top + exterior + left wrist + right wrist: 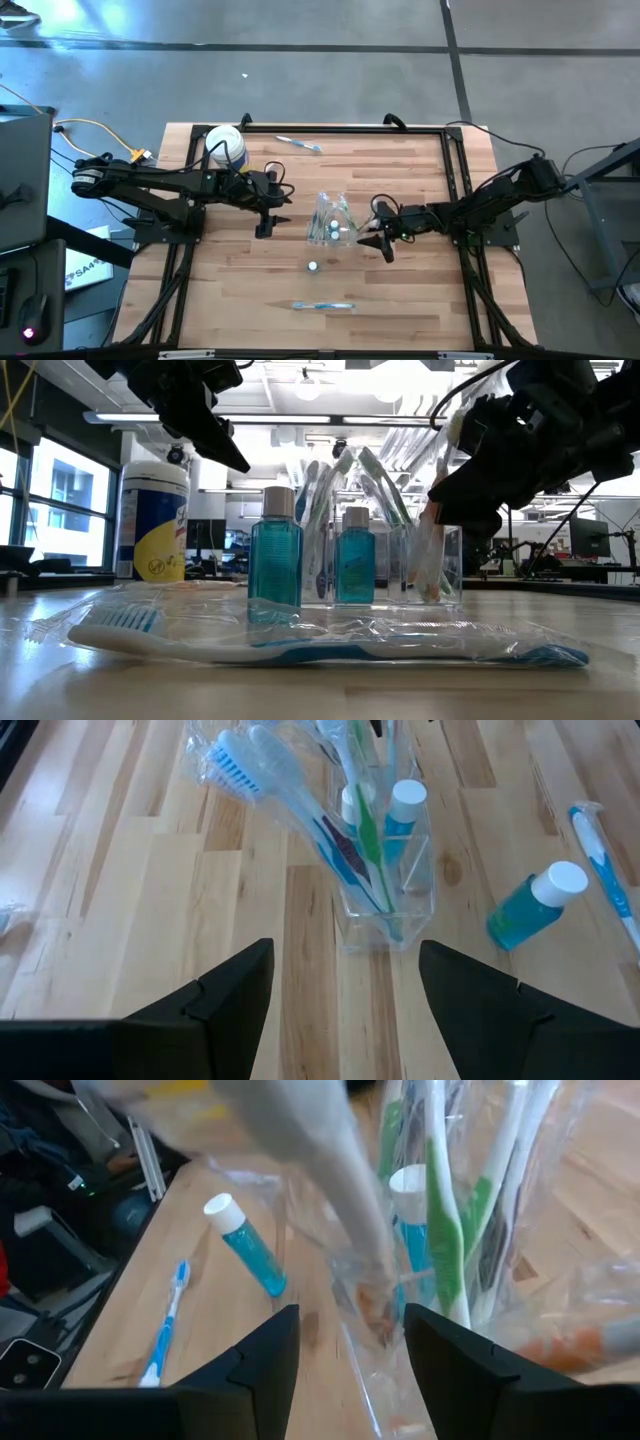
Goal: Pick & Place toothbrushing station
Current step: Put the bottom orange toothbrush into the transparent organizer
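Right now my right gripper point(372, 238) sits just beside the clear cup point(332, 222) at mid-tabletop, its jaws parted around a wrapped toothbrush point(330, 1175) whose lower end stands in the cup; I cannot tell whether they actually pinch it. My left gripper point(268, 222) hovers on the cup's other side, a little apart, jaws wide with nothing between them. I judge the job well along: the cup already holds several bagged toothbrushes point(345, 840) and two blue bottles point(404, 805). Left outside are a third blue bottle point(314, 266) standing just in front of the cup, a wrapped blue toothbrush point(322, 305) near the front edge, and another toothbrush point(298, 144) at the far edge. The wipes canister point(226, 146) stands by the left arm, out of the way. Crinkled wrappers crowding the cup mouth look like the main obstacle.
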Action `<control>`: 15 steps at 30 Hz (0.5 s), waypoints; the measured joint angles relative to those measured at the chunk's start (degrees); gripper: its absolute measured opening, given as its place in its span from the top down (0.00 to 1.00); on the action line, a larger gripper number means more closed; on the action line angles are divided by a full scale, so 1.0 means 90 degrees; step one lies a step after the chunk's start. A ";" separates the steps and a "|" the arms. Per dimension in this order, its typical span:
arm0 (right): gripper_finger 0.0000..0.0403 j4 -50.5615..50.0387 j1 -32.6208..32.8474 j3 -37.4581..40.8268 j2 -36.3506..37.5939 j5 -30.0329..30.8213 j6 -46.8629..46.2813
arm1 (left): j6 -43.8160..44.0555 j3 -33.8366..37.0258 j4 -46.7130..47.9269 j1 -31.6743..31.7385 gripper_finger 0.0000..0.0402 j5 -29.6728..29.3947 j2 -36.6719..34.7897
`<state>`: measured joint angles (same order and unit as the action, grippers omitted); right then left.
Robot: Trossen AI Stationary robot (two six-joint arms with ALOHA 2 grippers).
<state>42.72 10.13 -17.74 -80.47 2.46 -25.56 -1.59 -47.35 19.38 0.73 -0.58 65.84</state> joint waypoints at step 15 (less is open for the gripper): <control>0.57 -0.2351 -0.0012 -0.0671 0.0748 0.0180 0.0188 | -0.0007 0.0000 0.0002 0.0000 0.38 0.0000 0.0000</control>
<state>21.56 10.02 -23.78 -73.73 4.08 -23.87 -1.65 -47.35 19.40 0.73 -0.58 65.84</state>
